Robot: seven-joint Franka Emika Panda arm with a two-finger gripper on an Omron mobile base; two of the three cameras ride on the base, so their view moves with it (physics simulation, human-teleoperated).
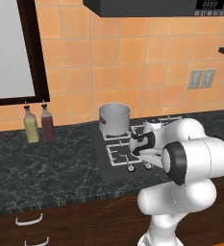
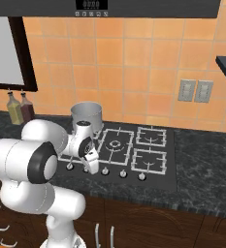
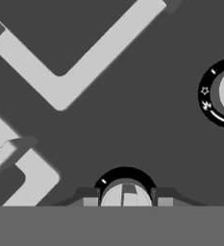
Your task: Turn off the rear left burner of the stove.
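Note:
The stove [image 1: 105, 166] is a black glass cooktop [image 2: 169, 170] with pale grates and a front row of silver knobs. A steel pot [image 1: 114, 118] stands on the rear left burner [image 1: 117, 137], whose grate shows just below the pot. My gripper [image 2: 91, 167] reaches down to the second knob from the left in the front row. In the hand view my gripper [image 3: 125, 201] has a finger pressed on each side of this knob [image 3: 125, 191], shut on it. A neighbouring knob [image 3: 223, 93] sits at the right edge.
Two bottles [image 1: 38, 125] stand on the dark speckled counter [image 1: 36, 168] left of the stove. A range hood [image 2: 134, 7] hangs overhead. Wall outlets [image 2: 195, 91] sit on the tiled wall at right. Drawers [image 1: 29, 221] lie under the counter.

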